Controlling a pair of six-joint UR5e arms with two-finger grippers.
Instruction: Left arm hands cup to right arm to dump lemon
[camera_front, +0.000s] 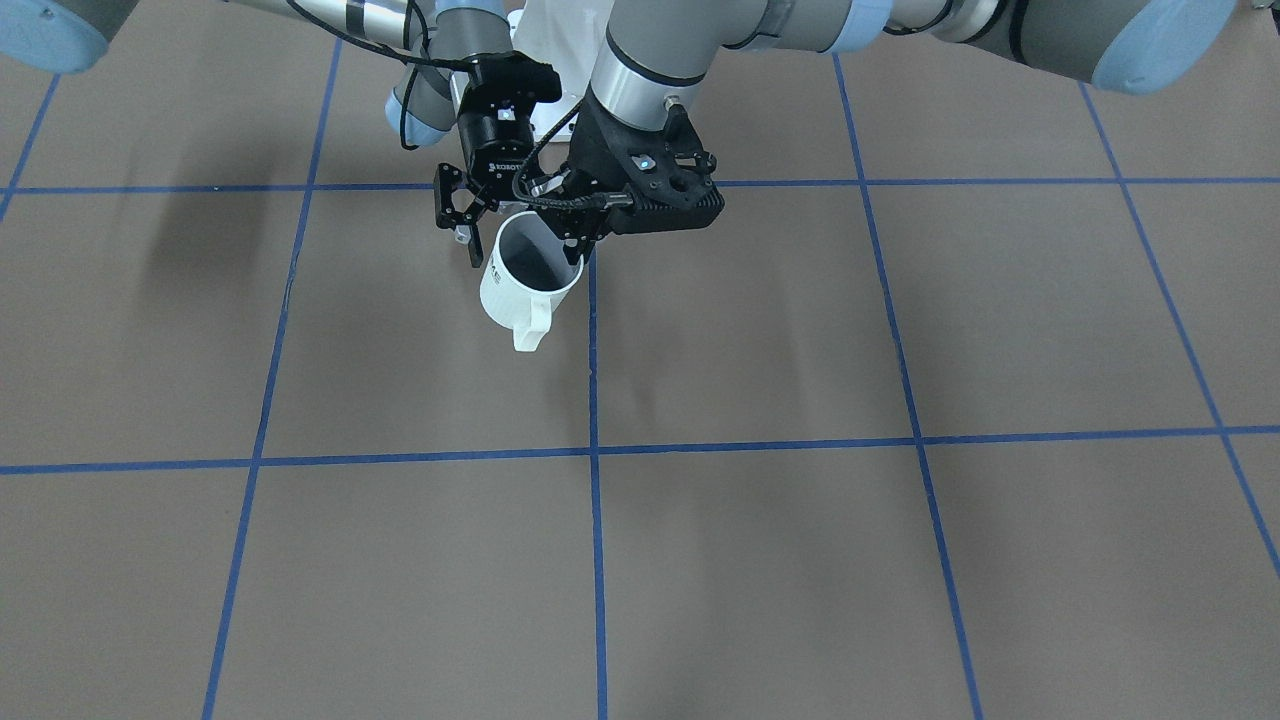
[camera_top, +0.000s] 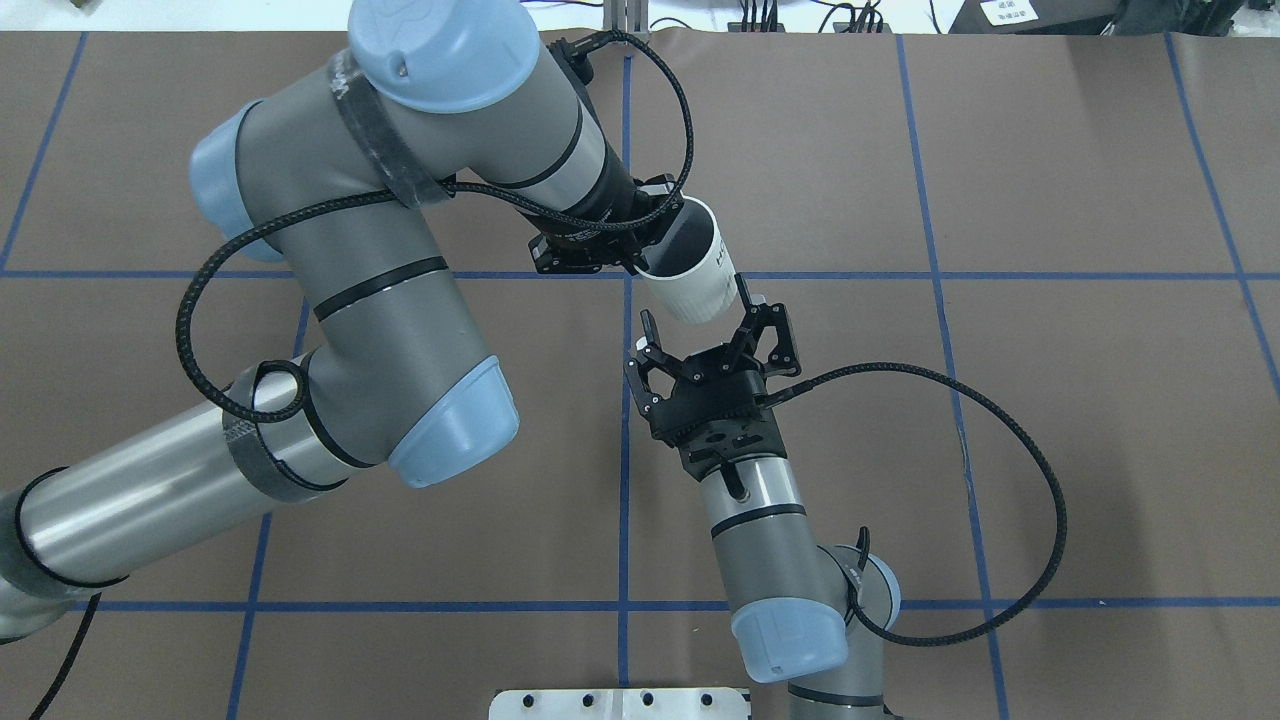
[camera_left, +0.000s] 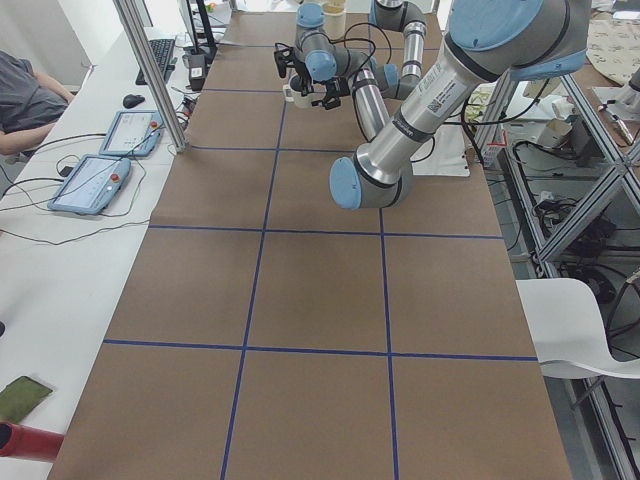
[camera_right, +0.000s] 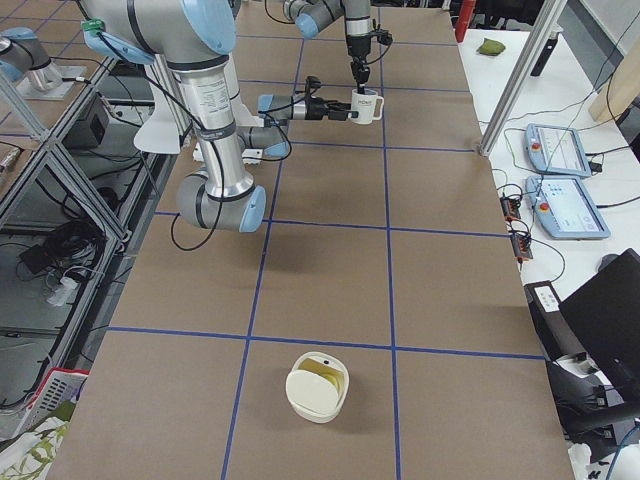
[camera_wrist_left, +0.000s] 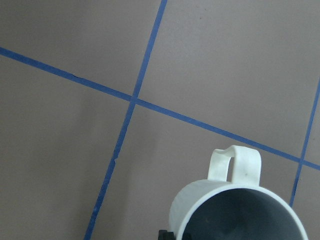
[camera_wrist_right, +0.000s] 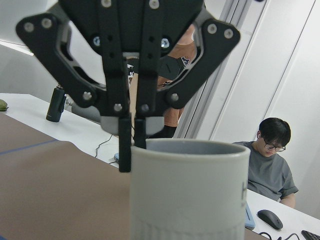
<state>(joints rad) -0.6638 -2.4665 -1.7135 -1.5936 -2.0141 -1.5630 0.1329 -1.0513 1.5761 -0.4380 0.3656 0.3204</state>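
The white cup (camera_top: 695, 270) hangs tilted above the table, its handle (camera_front: 528, 330) pointing away from the robot. My left gripper (camera_top: 645, 262) comes down from above and is shut on the cup's rim, one finger inside and one outside, as the right wrist view (camera_wrist_right: 132, 135) shows. My right gripper (camera_top: 700, 308) is open, its fingers on either side of the cup's lower part; I cannot tell whether they touch it. The cup's greyish inside (camera_wrist_left: 245, 215) shows no lemon; the lemon is hidden or out of view.
The brown table (camera_front: 760, 560) carries blue tape grid lines. A white bowl-like container with a yellowish inside (camera_right: 318, 385) sits far off toward the table's right end. The right arm's loose black cable (camera_top: 1040, 470) loops to the right. Operators sit at a side desk (camera_wrist_right: 270, 155).
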